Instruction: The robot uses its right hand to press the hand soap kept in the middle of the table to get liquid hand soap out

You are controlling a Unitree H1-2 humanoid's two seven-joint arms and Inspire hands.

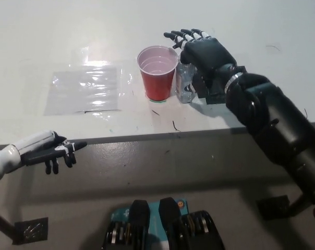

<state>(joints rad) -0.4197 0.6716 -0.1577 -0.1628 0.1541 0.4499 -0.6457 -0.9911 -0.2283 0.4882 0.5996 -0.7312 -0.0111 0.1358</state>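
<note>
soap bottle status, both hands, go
Right hand open, flat over clear soap bottle. Left hand mostly closed, resting off the table edge. Red cup touching the bottle's left side.

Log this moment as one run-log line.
right hand: open, over clear soap bottle | red cup: upright beside bottle | left hand: idle at table edge

Red cup (158,73) hard against soap bottle (185,86)
</note>
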